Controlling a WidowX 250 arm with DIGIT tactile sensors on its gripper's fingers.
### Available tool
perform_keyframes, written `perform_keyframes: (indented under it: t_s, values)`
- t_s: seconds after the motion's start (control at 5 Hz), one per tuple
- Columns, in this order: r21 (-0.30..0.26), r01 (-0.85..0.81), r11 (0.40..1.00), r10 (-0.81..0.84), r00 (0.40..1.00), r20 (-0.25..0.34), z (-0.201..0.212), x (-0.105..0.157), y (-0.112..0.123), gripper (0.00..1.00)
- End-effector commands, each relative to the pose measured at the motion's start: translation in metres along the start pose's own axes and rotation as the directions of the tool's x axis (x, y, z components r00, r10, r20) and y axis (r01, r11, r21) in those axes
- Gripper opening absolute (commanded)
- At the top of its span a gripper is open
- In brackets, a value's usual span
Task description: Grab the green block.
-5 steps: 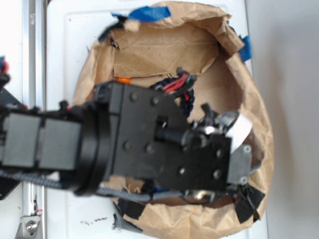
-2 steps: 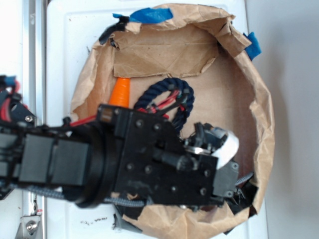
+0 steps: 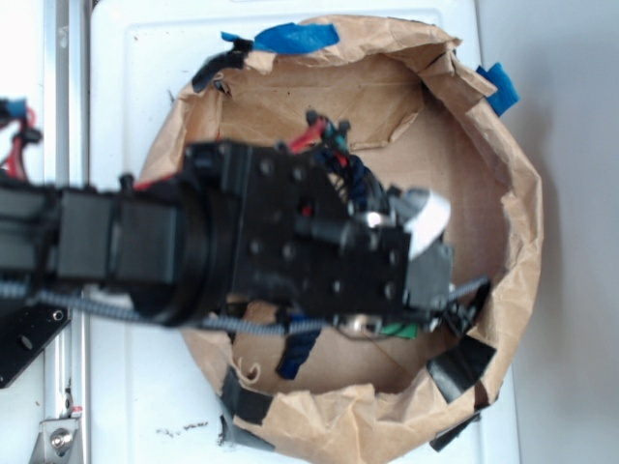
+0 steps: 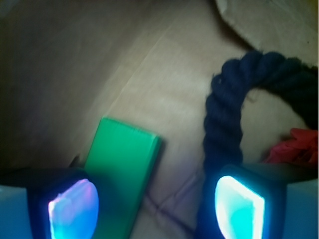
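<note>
Exterior view: the arm reaches from the left over a brown paper bowl (image 3: 503, 184) taped to a white surface. The gripper (image 3: 426, 290) sits low, near the bowl's right wall. A sliver of the green block (image 3: 398, 331) shows under it, toward the bowl's lower rim.

Wrist view: the fingers (image 4: 72, 206) stand spread apart. The green block lies flat on the cardboard floor, its near end partly behind the left finger. A dark blue rope (image 4: 227, 119) curves beside the right finger, apart from the block.

Exterior: overhead, looking down, mid-range. Wrist: close, facing bag floor. Shared: green block (image 4: 122, 167), rope (image 4: 234, 99).
</note>
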State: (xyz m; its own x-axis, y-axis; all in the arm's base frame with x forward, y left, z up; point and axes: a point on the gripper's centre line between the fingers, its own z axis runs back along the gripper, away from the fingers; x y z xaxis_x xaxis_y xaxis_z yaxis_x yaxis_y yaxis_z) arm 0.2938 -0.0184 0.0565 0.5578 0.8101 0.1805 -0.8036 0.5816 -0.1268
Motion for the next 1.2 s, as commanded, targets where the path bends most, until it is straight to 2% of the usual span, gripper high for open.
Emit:
perform_keyframes:
  t_s: [0.0, 0.2, 0.6, 0.8, 1.0]
  values:
    - [-0.035, -0.06, 0.998, 0.06, 0.998, -0.007, 0.006, 0.02, -0.005, 1.0]
    - [-0.047, -0.05, 0.998, 0.048, 0.998, -0.036, 0.013, 0.012, -0.018, 1.0]
    - [-0.043, -0.024, 0.999, 0.022, 0.999, -0.05, 0.026, -0.005, -0.026, 1.0]
    - [-0.044, -0.014, 0.999, 0.013, 0.999, -0.031, 0.021, -0.005, -0.028, 1.0]
    - [-0.038, -0.017, 0.999, 0.017, 1.0, -0.011, 0.006, 0.007, -0.025, 1.0]
